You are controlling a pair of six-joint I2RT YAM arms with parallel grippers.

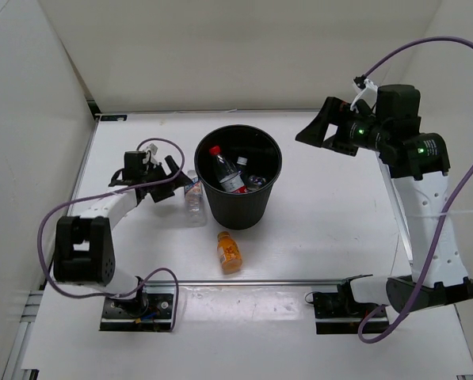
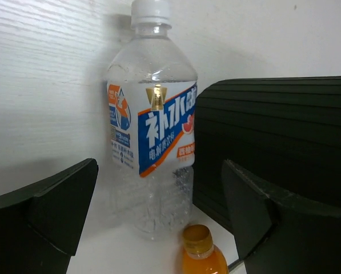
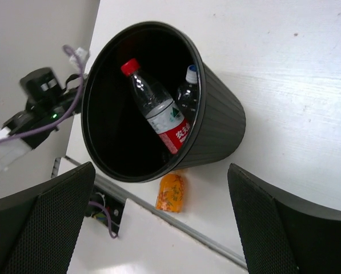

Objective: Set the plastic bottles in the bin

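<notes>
While both pairs of fingers stand wide open with nothing in them, the left gripper (image 1: 171, 179) sits low over the table (image 1: 323, 214), facing the blue-white labelled bottle (image 2: 153, 131), which lies just left of the bin (image 1: 256, 207). The right gripper (image 1: 314, 127) hangs high to the bin's right. Inside the bin lean the red-capped bottle (image 1: 224, 168) and the dark-labelled bottle (image 3: 187, 94). The orange bottle (image 1: 230, 252) lies on the table, just near of the bin.

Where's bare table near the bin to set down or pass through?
Free: table right of the bin, up to the right arm; strip between bin and back wall. Crowded: bin's left, blue-white label bottle and left gripper; orange bottle in front.
</notes>
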